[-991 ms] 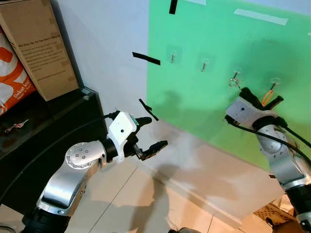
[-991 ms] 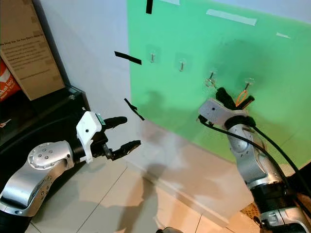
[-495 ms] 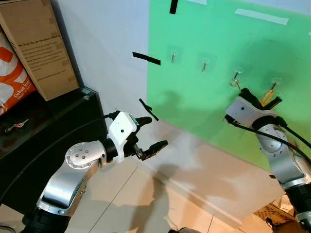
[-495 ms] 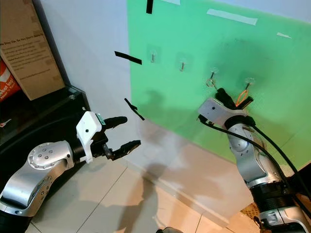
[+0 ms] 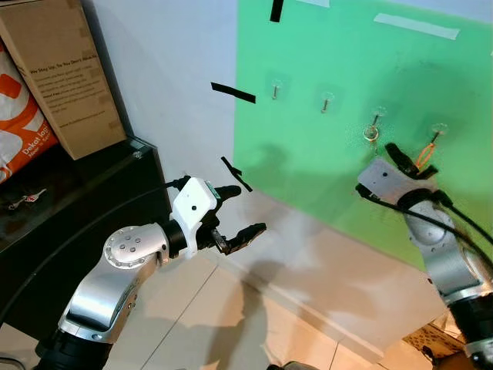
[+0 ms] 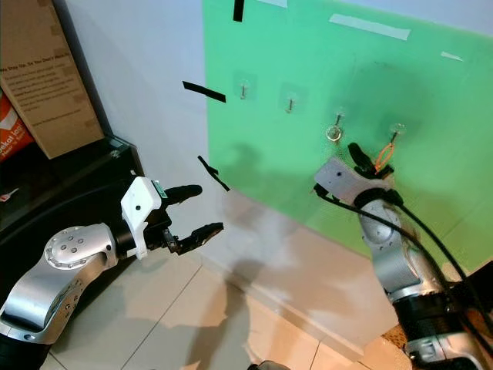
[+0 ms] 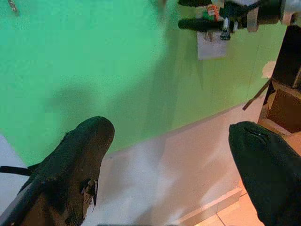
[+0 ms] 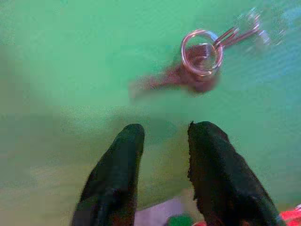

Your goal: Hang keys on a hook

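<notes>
- The keys (image 8: 200,63) are hanging by their ring on a hook (image 6: 338,119) on the green wall panel (image 6: 308,54).
- The right gripper (image 8: 164,136) is hovering just below them, jaws slightly parted and empty.
- The left gripper (image 5: 243,210) is waiting near the black cabinet (image 5: 85,193), jaws wide open, empty.
- A cardboard box (image 5: 65,73) is standing on the cabinet.

Hooks (image 5: 324,101) w/ open wall between; cabinet (image 5: 92,193) blocks left.

Home test corner, green sheet (image 5: 339,69) taped on wall, tiled floor (image 5: 200,324), cardboard box (image 5: 58,73)
</notes>
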### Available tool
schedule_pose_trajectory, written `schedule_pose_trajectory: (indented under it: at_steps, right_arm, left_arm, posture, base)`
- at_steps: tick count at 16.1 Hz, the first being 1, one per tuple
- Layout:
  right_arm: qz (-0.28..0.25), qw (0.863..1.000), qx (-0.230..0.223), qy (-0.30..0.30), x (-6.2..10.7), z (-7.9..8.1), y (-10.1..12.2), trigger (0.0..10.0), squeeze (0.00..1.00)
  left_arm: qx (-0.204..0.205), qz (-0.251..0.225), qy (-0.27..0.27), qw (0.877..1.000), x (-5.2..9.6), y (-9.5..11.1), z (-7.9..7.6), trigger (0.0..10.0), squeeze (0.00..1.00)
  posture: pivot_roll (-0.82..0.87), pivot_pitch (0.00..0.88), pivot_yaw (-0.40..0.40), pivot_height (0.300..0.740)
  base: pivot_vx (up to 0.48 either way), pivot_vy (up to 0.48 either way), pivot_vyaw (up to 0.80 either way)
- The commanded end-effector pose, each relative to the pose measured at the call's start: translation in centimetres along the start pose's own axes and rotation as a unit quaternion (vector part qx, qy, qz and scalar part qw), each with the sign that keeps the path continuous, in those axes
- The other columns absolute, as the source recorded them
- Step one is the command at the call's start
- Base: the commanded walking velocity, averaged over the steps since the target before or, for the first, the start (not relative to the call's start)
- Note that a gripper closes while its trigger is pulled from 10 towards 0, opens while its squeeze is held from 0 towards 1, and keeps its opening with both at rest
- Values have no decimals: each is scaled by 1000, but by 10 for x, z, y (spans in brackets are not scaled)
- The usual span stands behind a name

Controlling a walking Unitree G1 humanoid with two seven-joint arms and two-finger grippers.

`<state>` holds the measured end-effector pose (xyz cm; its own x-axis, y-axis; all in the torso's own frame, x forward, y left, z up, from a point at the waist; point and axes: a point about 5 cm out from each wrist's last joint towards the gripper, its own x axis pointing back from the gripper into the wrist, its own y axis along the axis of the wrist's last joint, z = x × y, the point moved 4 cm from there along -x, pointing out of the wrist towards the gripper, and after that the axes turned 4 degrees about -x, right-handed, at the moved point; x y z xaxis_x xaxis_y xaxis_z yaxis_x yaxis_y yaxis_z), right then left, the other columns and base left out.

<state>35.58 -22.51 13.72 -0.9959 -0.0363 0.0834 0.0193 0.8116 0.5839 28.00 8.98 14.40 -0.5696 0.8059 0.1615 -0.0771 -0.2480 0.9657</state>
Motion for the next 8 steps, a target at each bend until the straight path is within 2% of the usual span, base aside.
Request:
schedule_pose_trajectory:
  at_steps: [1, 8]
  right_arm:
    - [6, 1000, -16, 1, 0, -3, -2, 10000, 1000]
    - [1, 996, -81, 34, 8, 24, 3, 10000, 1000]
  left_arm:
    - [-10, -2, -1, 1000, -1, 3, -1, 10000, 0]
    - [-4, -4, 7, 1000, 0, 3, 0, 10000, 0]
  posture:
    - [-50, 0, -41, 740]
    - [-48, 0, -49, 740]
  base:
    - [0, 0, 0]
    - [0, 0, 0]
